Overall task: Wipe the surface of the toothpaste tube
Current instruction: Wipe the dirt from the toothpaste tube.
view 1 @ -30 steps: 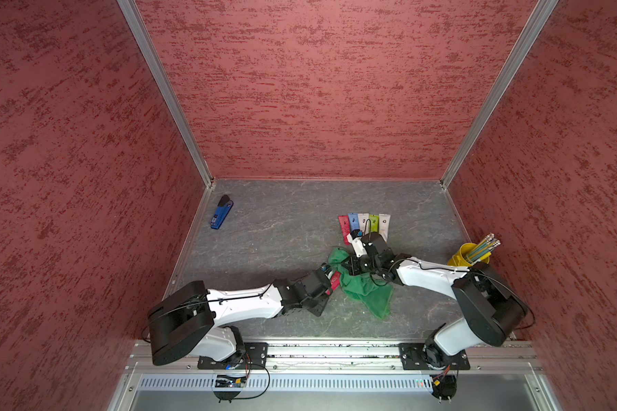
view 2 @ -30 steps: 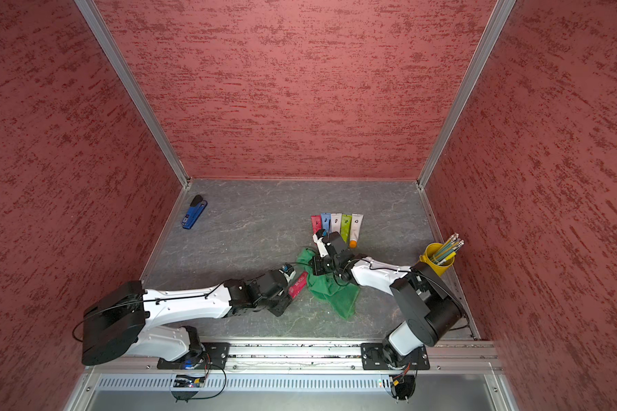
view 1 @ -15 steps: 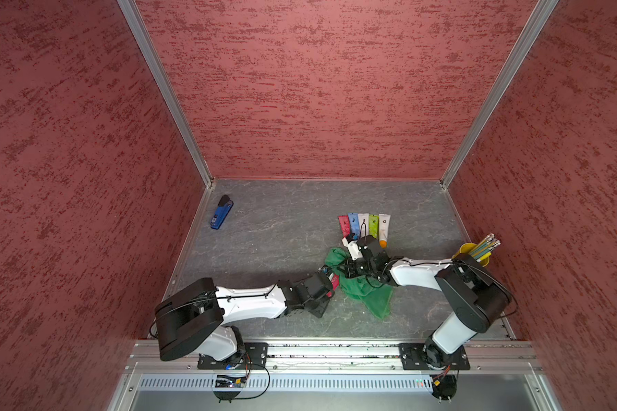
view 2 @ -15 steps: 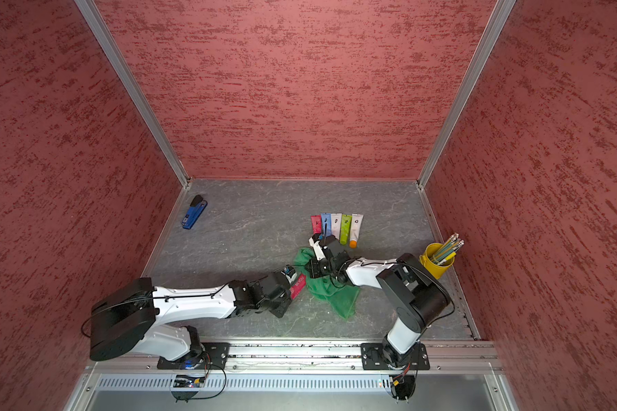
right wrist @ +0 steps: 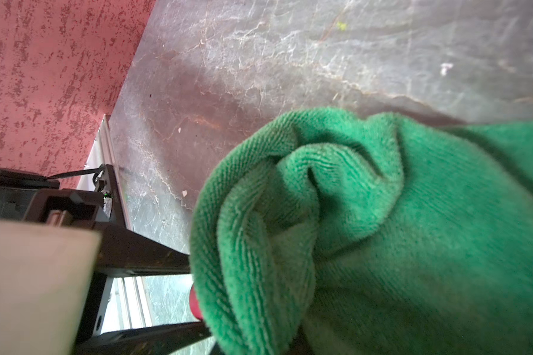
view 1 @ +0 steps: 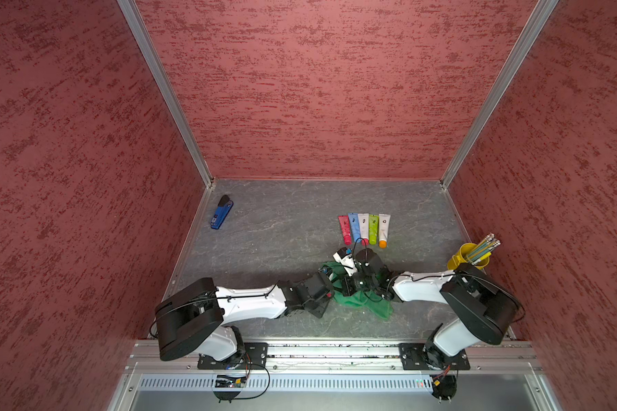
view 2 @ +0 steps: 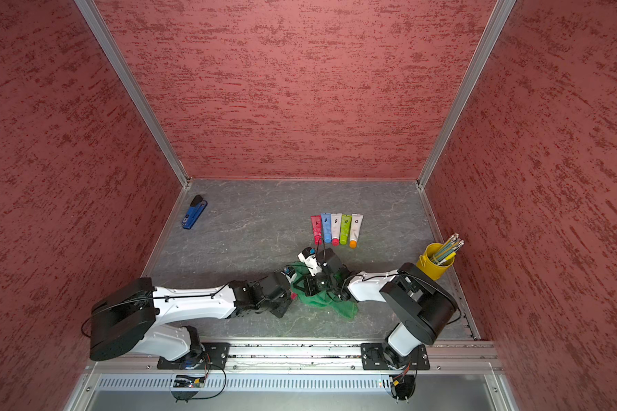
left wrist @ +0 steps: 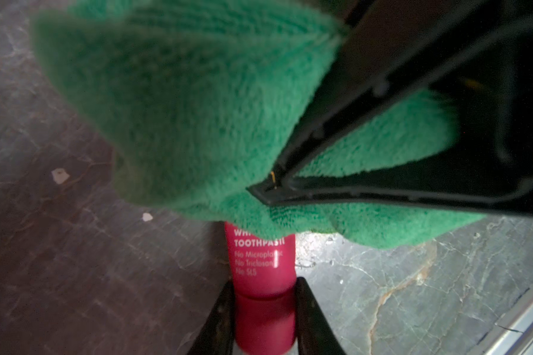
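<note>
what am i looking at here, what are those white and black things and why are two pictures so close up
Those are two robot arms, the left arm and right arm, each ending in a two-fingered gripper. Both top views come from a camera overhead; the close-ups come from a camera on each wrist. On the grey table lie a blue stapler, a row of five coloured tubes and a yellow cup of pencils. The left gripper is shut on a pink toothpaste tube, and the right gripper pinches a green cloth draped over that tube. The right wrist view shows mostly cloth.
</note>
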`<state>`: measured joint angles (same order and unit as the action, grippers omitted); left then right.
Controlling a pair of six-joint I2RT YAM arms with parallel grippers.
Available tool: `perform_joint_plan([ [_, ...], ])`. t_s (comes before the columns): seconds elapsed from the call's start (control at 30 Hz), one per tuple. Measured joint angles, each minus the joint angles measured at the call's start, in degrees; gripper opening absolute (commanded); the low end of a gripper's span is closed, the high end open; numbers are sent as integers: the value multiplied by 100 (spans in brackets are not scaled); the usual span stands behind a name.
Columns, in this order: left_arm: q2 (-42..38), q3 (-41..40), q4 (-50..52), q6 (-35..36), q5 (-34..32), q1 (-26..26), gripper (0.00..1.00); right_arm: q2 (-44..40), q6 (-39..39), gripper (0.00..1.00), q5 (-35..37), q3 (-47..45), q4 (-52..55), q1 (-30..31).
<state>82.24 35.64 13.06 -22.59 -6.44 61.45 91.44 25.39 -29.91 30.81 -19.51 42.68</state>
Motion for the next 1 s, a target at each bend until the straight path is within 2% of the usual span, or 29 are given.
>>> perform_joint_plan([
  [0.1,0,24,57,61,-4,-31,0,52,109,0,-11,-13,-116,-57],
  [0.33,2,26,-96,195,-129,-94,0,138,321,0,114,79,-20,-695],
  [0.8,0,26,-168,208,-219,-111,0,-61,208,0,1698,363,850,-953],
  [1.0,0,26,-133,208,-216,-101,0,20,157,0,1502,356,800,-927],
])
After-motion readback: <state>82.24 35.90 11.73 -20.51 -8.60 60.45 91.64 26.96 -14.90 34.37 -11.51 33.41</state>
